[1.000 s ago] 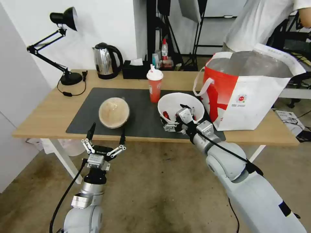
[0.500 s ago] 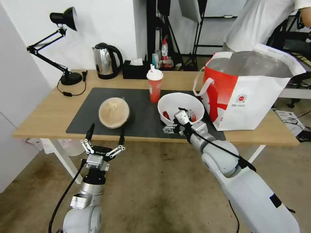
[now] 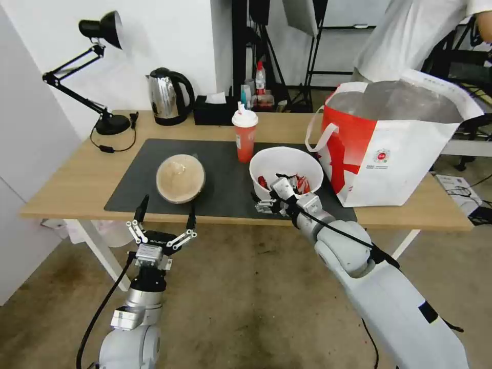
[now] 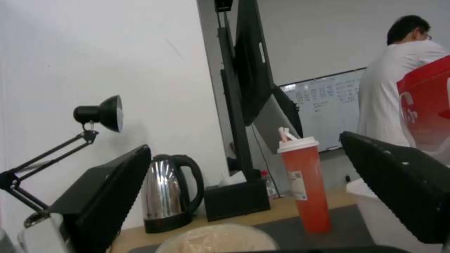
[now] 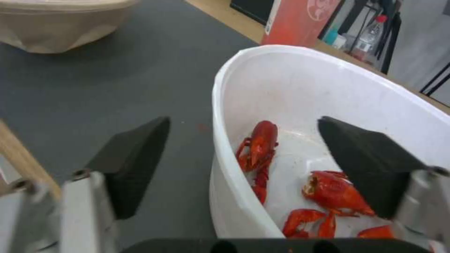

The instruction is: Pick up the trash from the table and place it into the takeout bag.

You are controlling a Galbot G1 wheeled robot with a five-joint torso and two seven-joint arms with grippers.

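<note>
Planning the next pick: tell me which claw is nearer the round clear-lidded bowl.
Left. The left claw hovers open at the table's near edge, just in front of the clear-lidded bowl. The right claw straddles the white bowl's near rim, farther off.

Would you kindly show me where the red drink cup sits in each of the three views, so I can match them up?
Head view: the cup stands upright at the mat's far edge, behind the white bowl.
Left wrist view: the cup is right of centre, on the mat.
Right wrist view: the cup's red side is at the top, behind the bowl.
Shared landmark: the white bowl.
</note>
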